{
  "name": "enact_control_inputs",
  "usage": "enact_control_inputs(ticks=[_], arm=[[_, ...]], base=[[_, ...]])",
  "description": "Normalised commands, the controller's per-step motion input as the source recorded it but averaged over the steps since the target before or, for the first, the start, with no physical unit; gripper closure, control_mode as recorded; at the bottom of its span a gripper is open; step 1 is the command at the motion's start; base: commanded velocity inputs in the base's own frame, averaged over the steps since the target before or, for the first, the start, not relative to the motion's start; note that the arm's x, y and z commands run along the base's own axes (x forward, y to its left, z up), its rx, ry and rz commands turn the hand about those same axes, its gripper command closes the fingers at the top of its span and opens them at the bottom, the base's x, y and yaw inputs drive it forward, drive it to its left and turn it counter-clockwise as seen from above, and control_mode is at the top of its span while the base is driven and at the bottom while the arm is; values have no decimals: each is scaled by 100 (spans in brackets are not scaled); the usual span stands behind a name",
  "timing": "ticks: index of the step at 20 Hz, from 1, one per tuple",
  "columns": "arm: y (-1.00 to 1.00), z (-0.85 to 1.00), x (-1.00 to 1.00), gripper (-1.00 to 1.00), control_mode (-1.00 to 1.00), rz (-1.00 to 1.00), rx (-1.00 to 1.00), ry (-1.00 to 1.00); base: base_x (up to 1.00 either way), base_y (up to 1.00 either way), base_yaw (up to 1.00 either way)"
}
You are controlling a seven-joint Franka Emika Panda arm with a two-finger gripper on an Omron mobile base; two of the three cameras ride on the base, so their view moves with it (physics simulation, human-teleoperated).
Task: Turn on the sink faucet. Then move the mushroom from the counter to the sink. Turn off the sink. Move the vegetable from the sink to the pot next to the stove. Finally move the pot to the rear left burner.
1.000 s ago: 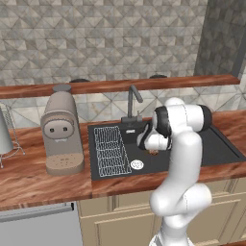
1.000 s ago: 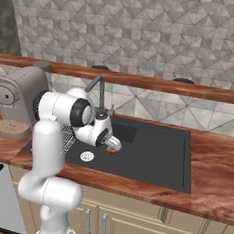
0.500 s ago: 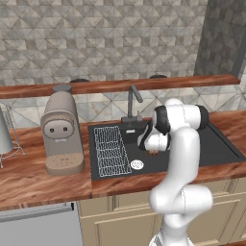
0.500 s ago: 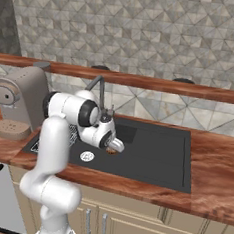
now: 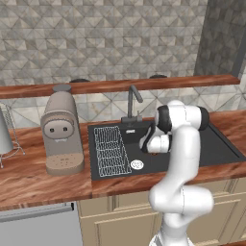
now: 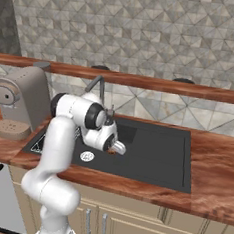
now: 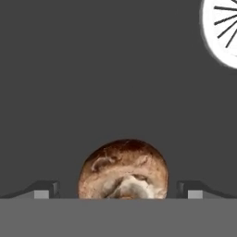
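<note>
The brown mushroom (image 7: 122,170) lies on the dark sink floor (image 7: 115,69). My gripper (image 7: 118,190) is open, its two fingertips (image 7: 46,190) standing either side of the mushroom with gaps between. In the right base view the mushroom (image 6: 119,148) peeks out beneath the gripper (image 6: 112,144), low in the left half of the sink (image 6: 156,152). From the left base view the gripper (image 5: 153,148) hangs inside the sink (image 5: 211,144), in front of the dark faucet (image 5: 133,98). No water shows at the faucet (image 6: 97,86) spout.
A white round drain (image 7: 225,30) sits beside the mushroom, also near the sink's front edge (image 5: 137,165). A wire rack (image 5: 109,149) covers the sink's left part. A coffee machine (image 5: 61,129) stands on the wooden counter (image 5: 38,178) to the left.
The hand has sunk a little and shifted slightly right inside the sink, closing in over the mushroom. The jaws have stayed open.
</note>
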Motion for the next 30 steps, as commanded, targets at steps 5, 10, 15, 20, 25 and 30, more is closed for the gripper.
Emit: enact_control_inputs(ticks=[5,10,15,20,25,30], arm=[[0,-16,18,-100,-100,0,0,2],[2,-16,20,-100,-100,0,0,3],[3,-16,11,-100,-100,0,0,3],[2,-12,0,-100,-100,0,0,1],[0,-9,-7,-100,-100,0,0,0],[0,-10,-5,-100,-100,0,0,0]], base=[[0,0,0],[0,0,0],[0,0,0],[0,0,0],[0,0,0],[0,0,0]])
